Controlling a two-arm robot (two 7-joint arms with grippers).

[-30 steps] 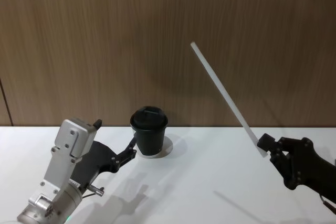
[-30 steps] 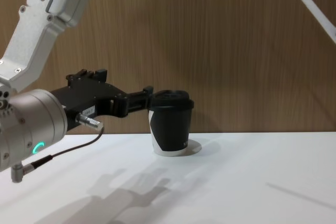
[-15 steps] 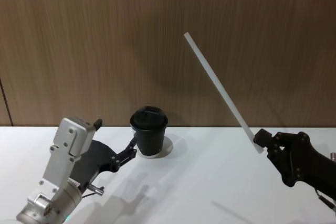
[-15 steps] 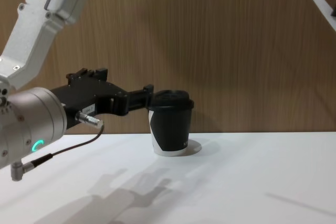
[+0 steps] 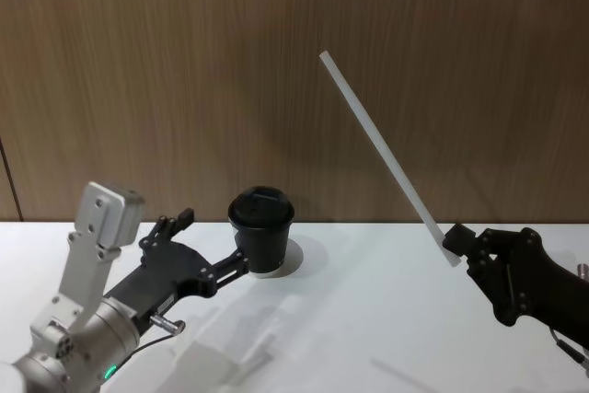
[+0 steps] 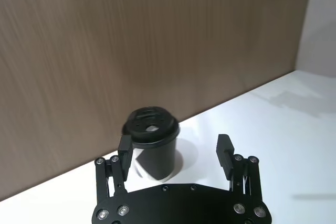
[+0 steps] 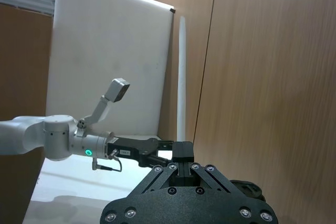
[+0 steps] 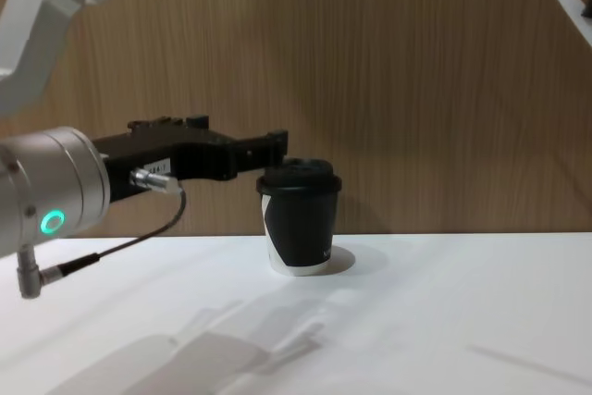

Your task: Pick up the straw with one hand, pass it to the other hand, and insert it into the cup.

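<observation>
The straw (image 5: 386,156) slants up and to the left in the air, its lower end pinched in my right gripper (image 5: 457,246), which is shut on it above the table's right side. The right wrist view has the straw (image 7: 181,77) rising straight from those fingertips (image 7: 182,153). The black cup (image 5: 261,229) with its lid stands on the white table by the wall. My left gripper (image 5: 241,262) hovers open just left of the cup (image 8: 298,219), its fingertips (image 8: 277,142) at about lid height. Seen from the left wrist, the cup (image 6: 152,142) lies just beyond the spread fingers (image 6: 125,148).
A wooden wall (image 5: 184,71) closes off the back of the white table (image 5: 368,319). A grey cable (image 8: 111,252) hangs from the left wrist. The table's front and middle hold nothing but shadows.
My left wrist has turned and lifted, bringing the gripper level and slightly closer to the cup's lid. The right gripper has shifted the straw a little left and up.
</observation>
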